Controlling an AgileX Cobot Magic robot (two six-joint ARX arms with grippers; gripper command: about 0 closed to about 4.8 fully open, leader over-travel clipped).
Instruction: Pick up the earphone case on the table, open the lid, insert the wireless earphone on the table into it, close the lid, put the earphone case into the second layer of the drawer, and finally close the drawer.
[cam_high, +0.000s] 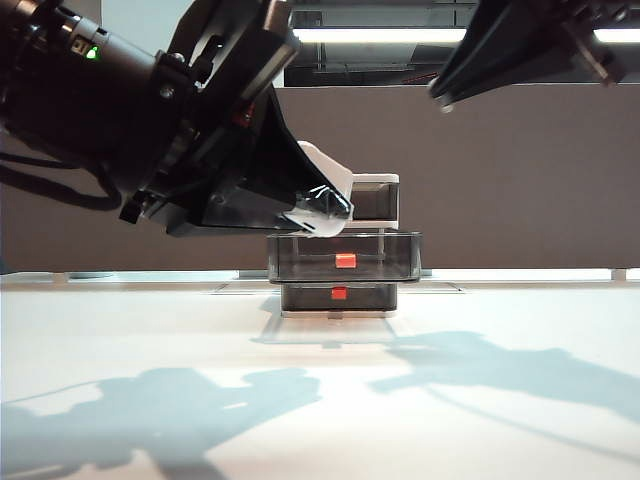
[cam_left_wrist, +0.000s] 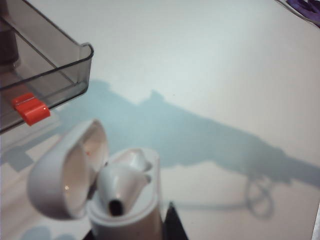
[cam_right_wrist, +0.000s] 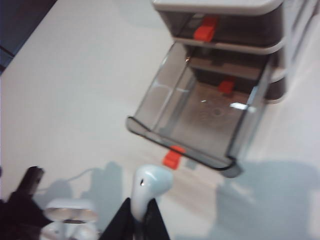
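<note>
Earphone-insertion step is underway: the glossy white earphone case (cam_left_wrist: 125, 205) is pinched upright in the left gripper (cam_high: 318, 212) fingers, hinged lid (cam_left_wrist: 67, 170) flipped open, one earbud (cam_left_wrist: 120, 187) already seated inside. A second smooth white earbud (cam_right_wrist: 149, 192) is pinched by the right gripper (cam_right_wrist: 140, 222), raised above the counter (cam_high: 320, 400). Next, it'd need lining up over the free socket. The smoky translucent second drawer (cam_right_wrist: 200, 122) is pulled out.

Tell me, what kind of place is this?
Probably a robot test bench indoors: a bare white table, a small three-tier drawer cabinet set out as a prop, and a plain grey partition behind under strip lights.
</note>
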